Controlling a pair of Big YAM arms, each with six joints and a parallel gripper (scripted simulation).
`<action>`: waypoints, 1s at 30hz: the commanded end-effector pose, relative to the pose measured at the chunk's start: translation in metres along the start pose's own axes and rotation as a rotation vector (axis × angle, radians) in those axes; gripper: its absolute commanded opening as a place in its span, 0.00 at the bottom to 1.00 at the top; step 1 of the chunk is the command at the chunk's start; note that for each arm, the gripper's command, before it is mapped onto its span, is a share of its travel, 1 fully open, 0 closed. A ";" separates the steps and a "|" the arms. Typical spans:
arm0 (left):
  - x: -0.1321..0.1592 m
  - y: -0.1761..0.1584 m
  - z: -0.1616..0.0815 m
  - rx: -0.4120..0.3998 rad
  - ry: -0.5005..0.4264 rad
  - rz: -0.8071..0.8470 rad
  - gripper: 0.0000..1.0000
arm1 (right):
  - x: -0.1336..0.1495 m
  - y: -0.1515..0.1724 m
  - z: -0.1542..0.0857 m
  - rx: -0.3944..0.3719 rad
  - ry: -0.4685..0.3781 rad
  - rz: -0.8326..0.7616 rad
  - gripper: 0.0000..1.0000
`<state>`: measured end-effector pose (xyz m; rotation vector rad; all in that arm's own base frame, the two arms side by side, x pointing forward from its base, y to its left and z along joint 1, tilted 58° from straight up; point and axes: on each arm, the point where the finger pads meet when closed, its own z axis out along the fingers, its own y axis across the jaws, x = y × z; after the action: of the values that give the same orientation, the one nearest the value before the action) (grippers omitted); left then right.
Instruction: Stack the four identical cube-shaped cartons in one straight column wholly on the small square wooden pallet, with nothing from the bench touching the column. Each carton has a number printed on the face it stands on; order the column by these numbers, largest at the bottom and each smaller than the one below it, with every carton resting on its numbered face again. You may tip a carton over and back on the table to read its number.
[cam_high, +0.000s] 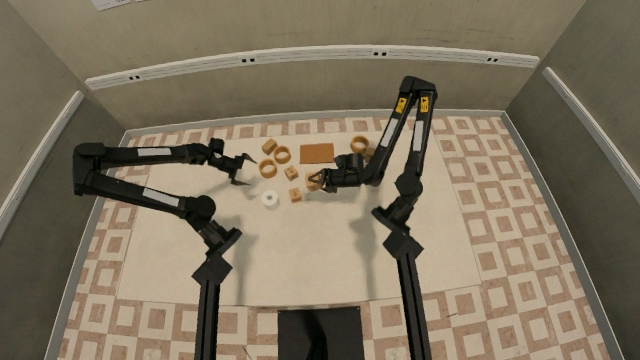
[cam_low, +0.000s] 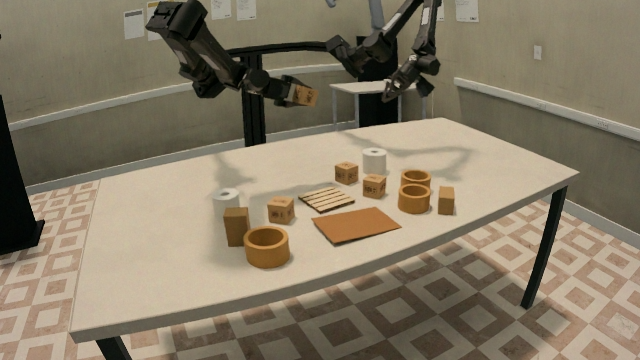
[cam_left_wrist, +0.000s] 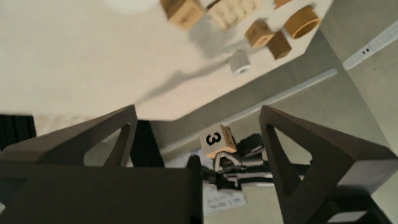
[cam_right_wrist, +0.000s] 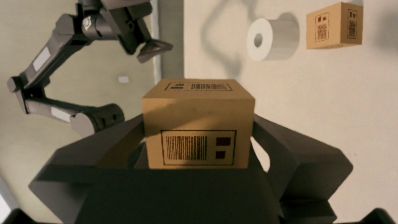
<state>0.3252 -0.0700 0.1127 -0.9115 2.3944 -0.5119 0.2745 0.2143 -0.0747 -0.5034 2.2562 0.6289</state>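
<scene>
Carton marked 3 held aloft in the right claw

The right claw (cam_high: 315, 178) (cam_low: 300, 95) (cam_left_wrist: 216, 138) (cam_right_wrist: 198, 112) pinches the numbered carton (cam_high: 312, 186) (cam_low: 305, 95) (cam_left_wrist: 212, 140) (cam_right_wrist: 198, 125) by opposite sides, well above the counter (cam_high: 325, 250) (cam_low: 165, 210) (cam_left_wrist: 75, 60) (cam_right_wrist: 310, 125). Its bold 3 shows to the left wrist camera; the right wrist view shows two faces with printed labels.

The left claw (cam_high: 252, 173) (cam_low: 389, 95) (cam_left_wrist: 198, 111) (cam_right_wrist: 163, 25) is spread wide with nothing between its fingers, also raised and apart from the carton.

Below, the slatted pallet (cam_low: 326, 199) (cam_left_wrist: 232, 11) lies bare. The other three cartons stand separately on the counter around it: one (cam_low: 281, 210) (cam_left_wrist: 259, 33) near a plain upright block (cam_low: 236, 226) (cam_left_wrist: 279, 45), another (cam_high: 291, 173) (cam_low: 374, 186) near two orange rings, and the last (cam_high: 295, 195) (cam_low: 346, 172) (cam_right_wrist: 334, 26) near a white roll (cam_high: 270, 199) (cam_low: 374, 161) (cam_right_wrist: 275, 40). None is stacked.

Farther out, a flat orange-brown panel (cam_high: 316, 153) (cam_low: 356, 225) lies beside the pallet. A third ring (cam_high: 362, 141) (cam_low: 266, 246) stands by the plain block, with a second roll (cam_low: 226, 200) (cam_left_wrist: 240, 62) behind that block in the exterior view. A smaller plain block (cam_high: 270, 146) (cam_low: 446, 200) stands near the paired rings.
</scene>
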 end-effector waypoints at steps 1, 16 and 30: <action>0.010 -0.005 0.020 0.031 0.010 -0.193 1.00 | 0.007 0.001 -0.004 0.000 0.019 -0.012 0.50; 0.131 -0.001 0.117 0.132 0.367 -0.529 1.00 | 0.007 0.001 -0.004 0.000 0.019 -0.012 0.50; 0.159 -0.008 0.149 0.187 0.463 -0.582 1.00 | 0.007 0.001 -0.004 0.000 0.019 -0.012 0.50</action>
<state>0.3102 -0.2051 -0.0559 -1.5270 2.4083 -1.2214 0.2746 0.2143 -0.0747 -0.5034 2.2562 0.6289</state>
